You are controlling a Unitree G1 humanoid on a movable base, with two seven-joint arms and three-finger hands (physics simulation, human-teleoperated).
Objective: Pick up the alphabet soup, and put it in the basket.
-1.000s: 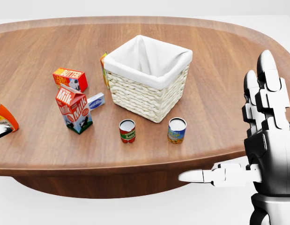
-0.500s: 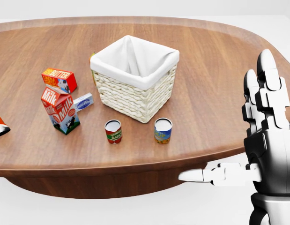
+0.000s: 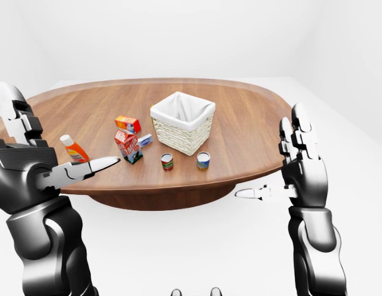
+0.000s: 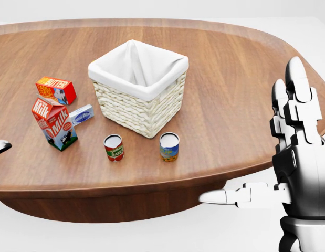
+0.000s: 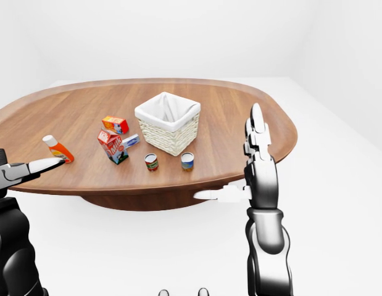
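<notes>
The alphabet soup can (image 4: 169, 146), with a blue and yellow label, stands upright on the wooden table (image 4: 241, 94), just below the wicker basket (image 4: 139, 107) with its white cloth lining. My right hand (image 4: 255, 137) is open, fingers pointing up and thumb (image 4: 225, 197) out to the left. It hangs off the table's near edge, well to the right of the can and holds nothing. My left hand (image 3: 62, 126) is open too, raised at the left of the left-eye view, far from the can.
A red tomato can (image 4: 114, 147) stands left of the soup. Further left are a milk carton (image 4: 53, 123), a butter box (image 4: 56, 89), a small blue-white box (image 4: 81, 115) and an orange bottle (image 3: 74, 148). A box is partly hidden behind the basket.
The whole head view has shifted: table, basket and cans slide left, so the camera has moved right. My right hand holds the same pose in view.
</notes>
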